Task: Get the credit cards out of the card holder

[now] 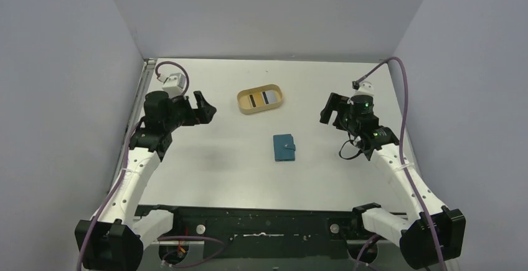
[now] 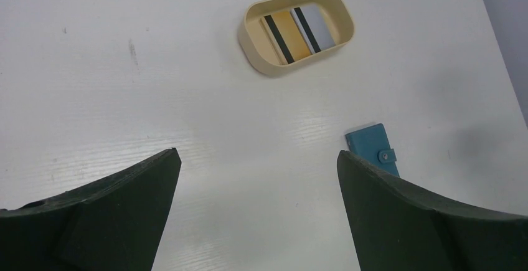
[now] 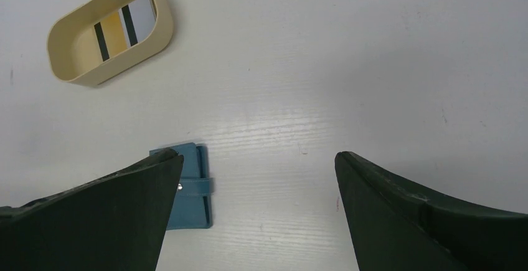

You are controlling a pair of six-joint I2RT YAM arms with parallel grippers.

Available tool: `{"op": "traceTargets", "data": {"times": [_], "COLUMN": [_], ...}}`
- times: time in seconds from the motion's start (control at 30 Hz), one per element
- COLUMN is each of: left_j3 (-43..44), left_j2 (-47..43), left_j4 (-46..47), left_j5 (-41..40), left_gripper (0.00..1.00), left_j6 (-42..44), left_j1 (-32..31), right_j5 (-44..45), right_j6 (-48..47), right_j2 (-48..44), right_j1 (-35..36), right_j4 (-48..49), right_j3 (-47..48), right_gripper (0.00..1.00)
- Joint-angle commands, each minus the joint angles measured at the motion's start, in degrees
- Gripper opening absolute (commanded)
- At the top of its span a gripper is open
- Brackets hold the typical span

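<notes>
Teal-blue card holder (image 1: pixel 284 147) flat on the white table (image 1: pixel 212 165), roughly midway between the two arms, folded shut with the snap tab (image 2: pixel 387 156) fastened across its edge. Left jaws spread wide and empty, raised off the table, well apart from the holder on its left. Right jaws equally spread, gripping nothing, up and to the right, somewhat nearer. Farther back, a tan oval tray (image 1: pixel 241 104) with two striped cards (image 2: pixel 299 31) lying in it side by side, one yellow, one pale blue-grey. Contents of the closed holder hidden; no telling from outside. Judged from the fastened tab and both arms standing off: opening step not yet started on this holder. Assuming cards inside, next up: getting the cover open. Calls for lowering one pair of jaws to pin the thin body against the table, then catching the small tab with the other pair and peeling the flap back, all ahead of pinching any card edge and drawing it out toward the tray.
</notes>
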Motion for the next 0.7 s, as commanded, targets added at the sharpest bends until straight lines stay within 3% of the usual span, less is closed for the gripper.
{"op": "traceTargets", "data": {"times": [0.0,0.2,0.27,0.33,0.37,0.5,0.67], "left_j3": [-0.11,-0.45,-1.08,-1.90,-2.03,1.94,3.27], "left_j2": [-2.53,-2.02,-1.26,0.22,1.28,8.09,9.01], "left_j4": [0.21,0.20,2.28,4.88,6.08,5.47,1.84], "left_j5": [0.66,2.32,3.40,9.92,17.51,34.79,33.39], "left_gripper": [0.97,0.97,0.97,0.97,0.97,0.97,0.97], "left_j6": [1.14,0.83,-2.83,-4.82,-4.85,-5.36,-4.02], "left_j1": [0.48,0.48,0.60,2.01,3.15,4.43,3.75], "right_j5": [0.20,-4.02,-7.39,-10.45,-10.68,-3.35,2.95], "right_j6": [-0.97,-4.04,-6.34,-8.65,-9.45,-14.90,-18.97], "right_j2": [0.38,2.72,2.77,2.87,3.50,10.11,21.74], "right_j1": [0.57,0.93,1.13,1.70,2.48,11.13,19.72], "right_j4": [2.23,1.13,2.03,4.01,4.48,0.33,-2.20], "right_j3": [2.21,2.76,2.21,1.14,1.15,4.87,10.19], "right_gripper": [1.00,1.00,1.00,1.00,1.00,0.97,0.79]}}
